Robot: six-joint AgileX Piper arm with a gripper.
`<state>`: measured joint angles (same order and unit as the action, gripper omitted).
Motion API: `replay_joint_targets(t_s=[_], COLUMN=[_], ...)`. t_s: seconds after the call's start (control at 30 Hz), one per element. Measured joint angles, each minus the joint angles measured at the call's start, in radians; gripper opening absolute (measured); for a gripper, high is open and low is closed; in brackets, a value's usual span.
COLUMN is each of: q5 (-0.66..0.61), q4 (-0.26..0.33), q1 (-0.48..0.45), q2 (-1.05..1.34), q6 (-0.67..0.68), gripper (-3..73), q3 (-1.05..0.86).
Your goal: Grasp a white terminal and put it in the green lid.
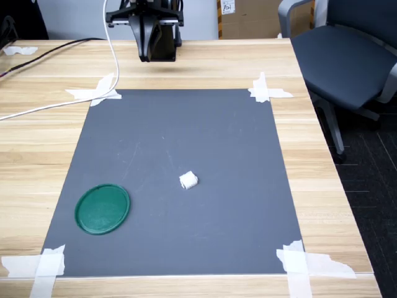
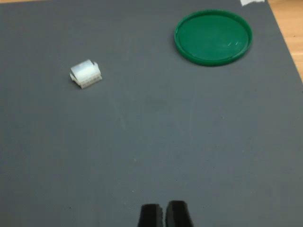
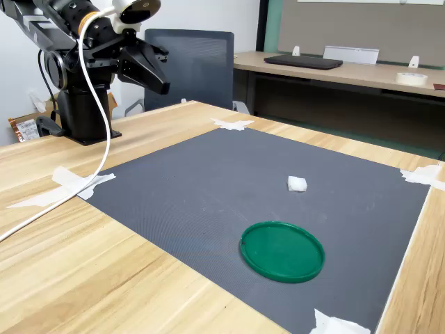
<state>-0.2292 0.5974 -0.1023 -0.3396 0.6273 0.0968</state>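
White terminal (image 2: 85, 74): tiny, light, hard, probably slippery. Pinch flat sides. Gripper (image 2: 165, 215) closed, holding nothing. Green lid (image 2: 213, 37) empty.

The arm is mostly matte black, with a stout cylindrical base column and rounded joint housings. A white cable (image 3: 90, 111) loops down from near the wrist. The gripper (image 3: 158, 73) is black and angular, ending in two tapered dark fingers (image 2: 150, 216) with squared tips
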Motion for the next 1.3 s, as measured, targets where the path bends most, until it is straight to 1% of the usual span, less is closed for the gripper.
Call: replay_joint_targets(t_s=[0.2,0.43,0.6,0.73,0.83,1.07,1.13,1.23,1.3], q5=[-0.016,-0.148,-0.214,-0.22,-0.221,-0.222,-0.221,-0.224,-0.233], q4=[-0.015,-0.022,-0.053,-0.099,-0.12,-0.135,-0.158,-0.227,-0.28], q1=[0.0,0.0,0.0,0.0,0.0,0.0,0.018,0.078,0.115], q2=[-0.161,-0.31,-0.404,-0.463,-0.501,-0.587,-0.616,-0.663,-0.692], q6=[0.076,0.122,0.144,0.145,0.148,0.151,0.151,0.128,0.066], gripper=[-2.9,-2.9,-2.9,-2.9,-2.9,-2.9,-2.9,-2.9,-2.9], q3=[0.093,0.236,0.321,0.361,0.384,0.444,0.471,0.513,0.538])
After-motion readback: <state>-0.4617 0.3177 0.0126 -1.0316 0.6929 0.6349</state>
